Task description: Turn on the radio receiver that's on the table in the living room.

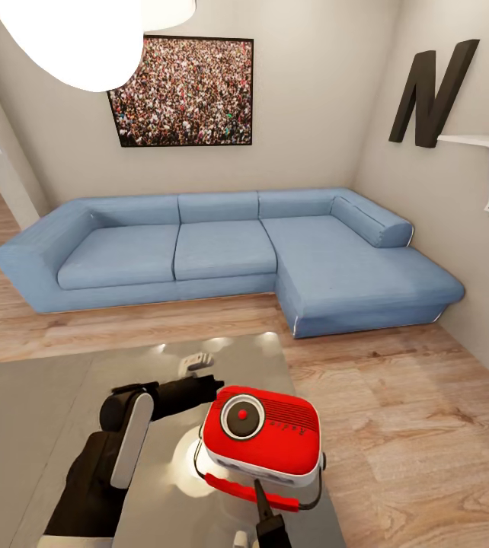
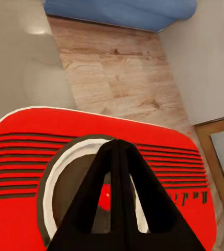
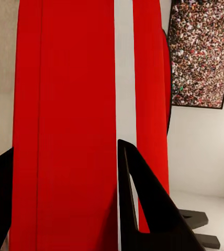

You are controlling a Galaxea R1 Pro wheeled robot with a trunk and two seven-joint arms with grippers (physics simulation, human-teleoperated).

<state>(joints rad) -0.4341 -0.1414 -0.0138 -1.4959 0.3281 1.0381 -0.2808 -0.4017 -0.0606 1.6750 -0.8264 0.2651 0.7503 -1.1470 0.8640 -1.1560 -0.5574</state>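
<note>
The left gripper (image 2: pixel 117 157), fingers pressed together, holds its tips near the round dial on the radio receiver (image 1: pixel 263 434), which is lifted above the table (image 1: pixel 39 426). The right gripper (image 3: pixel 65 209) clamps the radio's red handle.

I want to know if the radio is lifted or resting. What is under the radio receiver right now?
Under the radio receiver the head view shows the table, its glossy top, and the right gripper at the red handle. Whether it touches the table is hidden by its own body.
</note>
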